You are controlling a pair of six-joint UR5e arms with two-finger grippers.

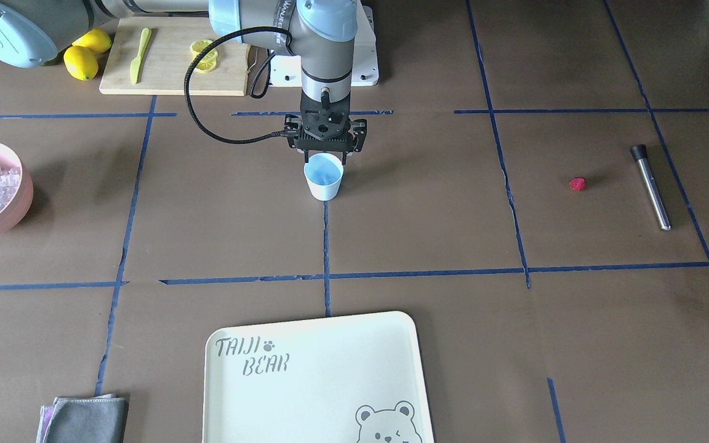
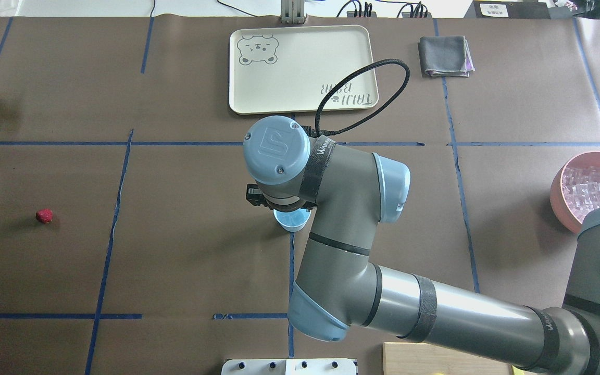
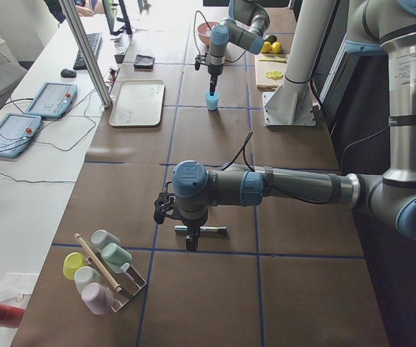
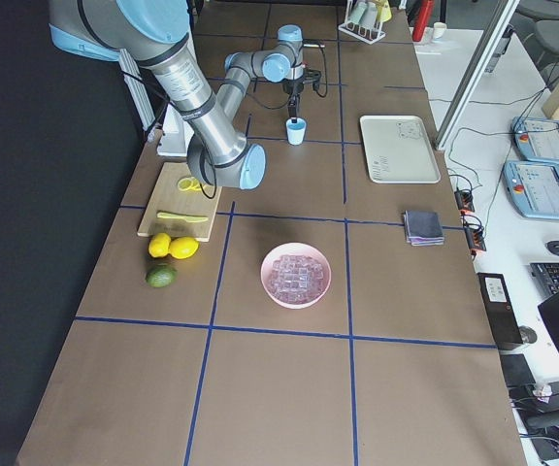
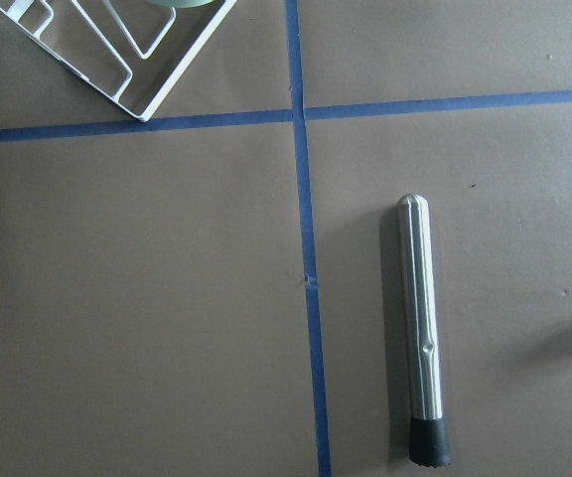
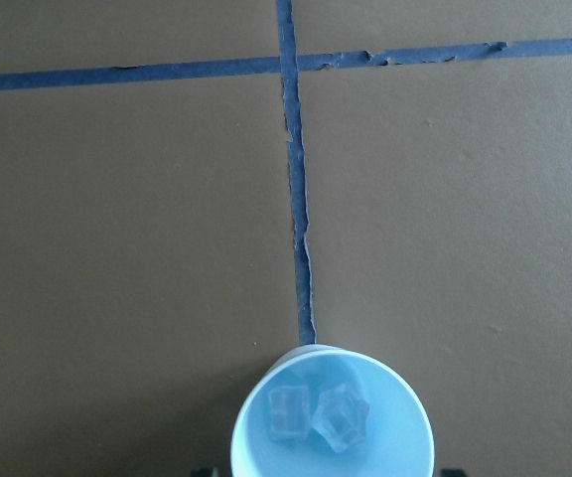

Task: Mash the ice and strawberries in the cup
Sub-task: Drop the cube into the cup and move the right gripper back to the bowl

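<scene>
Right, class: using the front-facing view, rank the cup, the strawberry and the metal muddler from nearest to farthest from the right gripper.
1. cup: directly below the right gripper, mid-table.
2. strawberry: well off towards the robot's left side.
3. metal muddler: farther left still, beyond the strawberry.

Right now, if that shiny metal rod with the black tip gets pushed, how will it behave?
The shiny metal rod lies flat and looks round, so it would probably roll. Its polished surface may be slippery to grip.
</scene>
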